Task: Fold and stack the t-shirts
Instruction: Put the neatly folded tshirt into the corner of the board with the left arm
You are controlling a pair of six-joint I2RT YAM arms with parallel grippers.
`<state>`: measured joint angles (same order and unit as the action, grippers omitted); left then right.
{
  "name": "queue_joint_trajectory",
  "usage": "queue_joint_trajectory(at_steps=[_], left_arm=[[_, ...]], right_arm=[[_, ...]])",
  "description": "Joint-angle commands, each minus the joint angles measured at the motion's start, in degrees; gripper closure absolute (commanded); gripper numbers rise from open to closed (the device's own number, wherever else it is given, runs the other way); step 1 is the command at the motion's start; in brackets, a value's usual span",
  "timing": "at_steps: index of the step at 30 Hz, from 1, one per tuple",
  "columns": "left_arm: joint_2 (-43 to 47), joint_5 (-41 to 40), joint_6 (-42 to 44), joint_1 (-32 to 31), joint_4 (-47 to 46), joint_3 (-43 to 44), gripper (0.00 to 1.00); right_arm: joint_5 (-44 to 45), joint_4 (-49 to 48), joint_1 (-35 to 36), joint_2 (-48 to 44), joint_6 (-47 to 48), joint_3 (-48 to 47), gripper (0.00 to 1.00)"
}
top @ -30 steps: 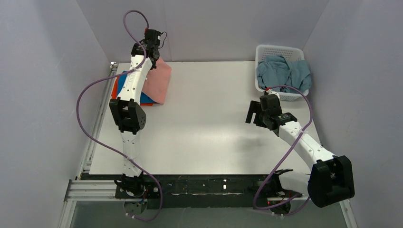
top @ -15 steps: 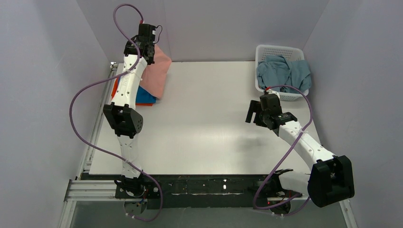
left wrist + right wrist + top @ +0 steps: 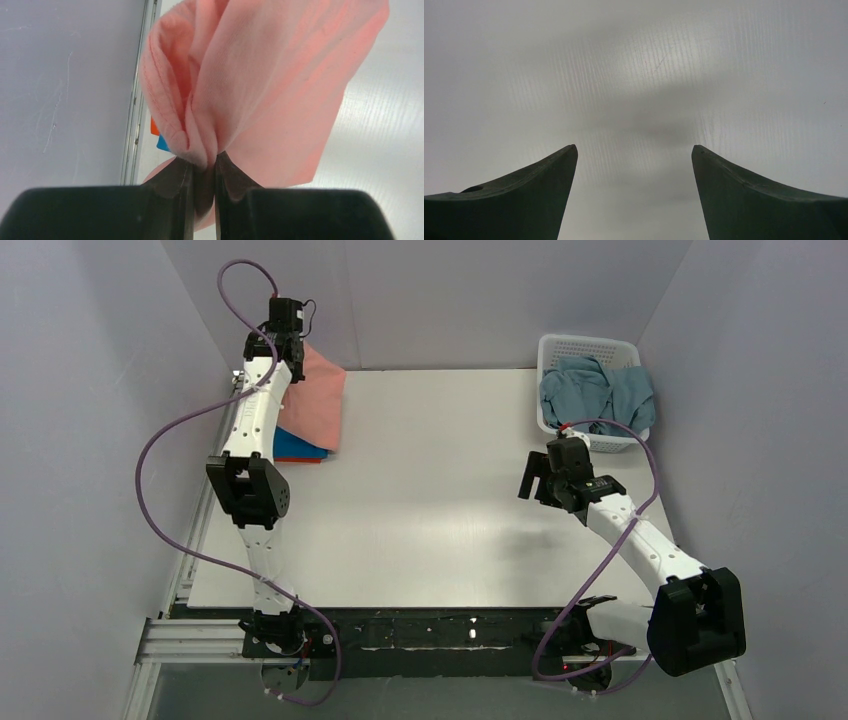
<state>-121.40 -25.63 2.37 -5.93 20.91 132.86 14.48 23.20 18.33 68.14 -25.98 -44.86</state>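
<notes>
Pale grey walls enclose a white table.

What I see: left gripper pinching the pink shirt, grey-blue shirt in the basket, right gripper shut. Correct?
Not quite: the right gripper is open, its jaws wide apart with nothing between them, as the right wrist view shows. The left gripper does pinch the pink shirt, and the grey-blue shirt lies in the basket.
</notes>
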Motion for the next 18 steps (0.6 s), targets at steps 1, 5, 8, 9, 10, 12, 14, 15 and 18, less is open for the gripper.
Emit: queue_joint_trajectory(at_steps=[1,5,8,9,10,12,14,15,18], left_arm=[[1.3,0.9,0.7,3.5,-1.5,-1.6,1.00],[0.1,6.3,-0.2,5.8,-1.9,-2.5,1.00],[-1.4,9.7,-0.1,9.1,-2.8,-2.7,1.00],[-1.8,10.3,-0.2,9.9,-3.3,-2.6,1.00],[-2.4,11.5,-0.3,10.5,-3.7,-2.5,1.00],[-3.5,12.4,-0.7,11.6,-4.6,-2.2,1.00],[-4.8,12.2,-1.8,12.9,-4.7,-1.4,1.00],[-5.4,12.2,-1.9,13.4,-5.0,-1.4,1.00],[-6.9,10.6,-4.1,14.6,-6.7,-1.6,0.93]], right_arm=[[2.0,1.6,-0.3,-0.3,-0.4,-2.9,0.08],[3.1,3.3,-0.3,-0.7,-1.0,-3.3,0.08],[3.1,4.8,-0.3,-1.0,-1.7,-3.7,0.08],[3.0,5.4,-0.3,-1.2,-1.9,-3.8,0.08],[2.9,5.9,-0.3,-1.4,-2.1,-4.0,0.08],[2.9,7.0,-0.3,-1.9,-2.5,-4.4,0.09],[3.0,7.5,-0.3,-2.5,-2.9,-4.4,0.08],[3.2,7.8,-0.3,-2.7,-3.1,-4.2,0.08],[3.1,8.5,-0.3,-2.5,-4.2,-4.2,0.09]])
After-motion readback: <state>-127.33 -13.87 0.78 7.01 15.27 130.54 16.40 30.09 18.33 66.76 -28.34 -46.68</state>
